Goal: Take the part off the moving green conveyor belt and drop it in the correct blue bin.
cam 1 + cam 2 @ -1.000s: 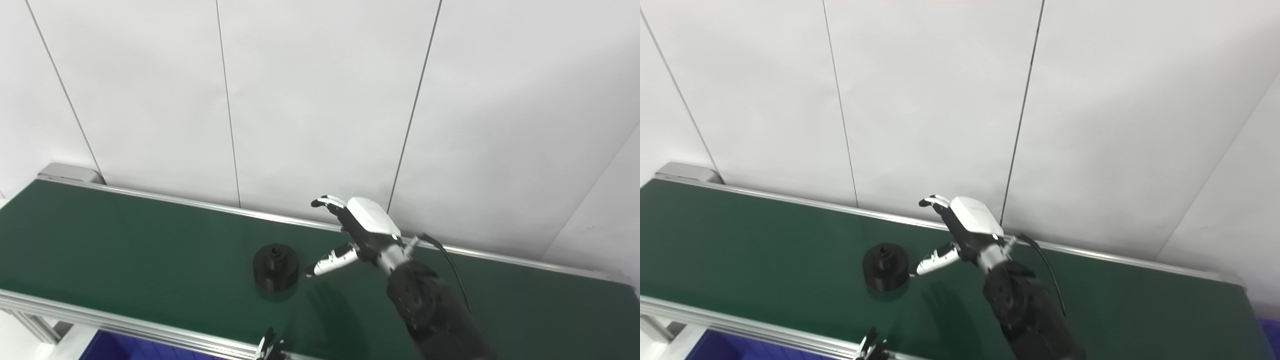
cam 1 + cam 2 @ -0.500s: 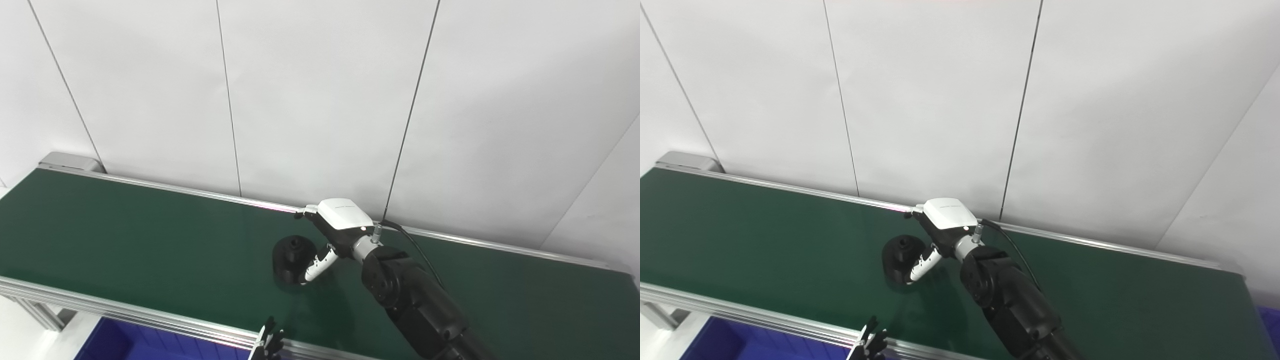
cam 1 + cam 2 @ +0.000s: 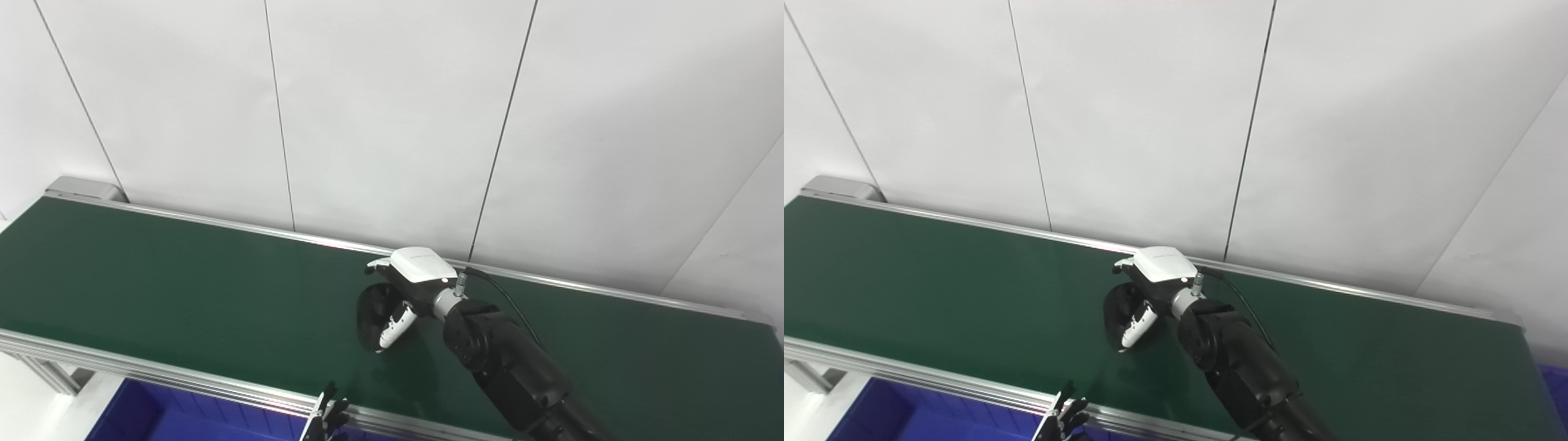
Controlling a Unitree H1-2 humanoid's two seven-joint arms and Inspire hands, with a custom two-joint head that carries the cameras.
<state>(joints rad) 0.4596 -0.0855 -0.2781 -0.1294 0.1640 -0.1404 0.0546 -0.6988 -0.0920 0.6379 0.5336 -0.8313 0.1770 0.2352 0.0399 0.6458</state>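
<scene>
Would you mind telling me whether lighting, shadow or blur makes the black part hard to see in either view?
Left eye view: sharp and evenly lit, but the black part blends into the dark green belt, and the right robot hand covers much of it. Right eye view: the same low contrast; a soft shadow lies on the belt under the arm, with no strong glare.

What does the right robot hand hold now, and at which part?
The right robot hand holds nothing yet; it is still open over the black round part on the belt.

Black round part [image 3: 371, 310], seemingly tilted, on green conveyor belt [image 3: 184, 288]
</scene>
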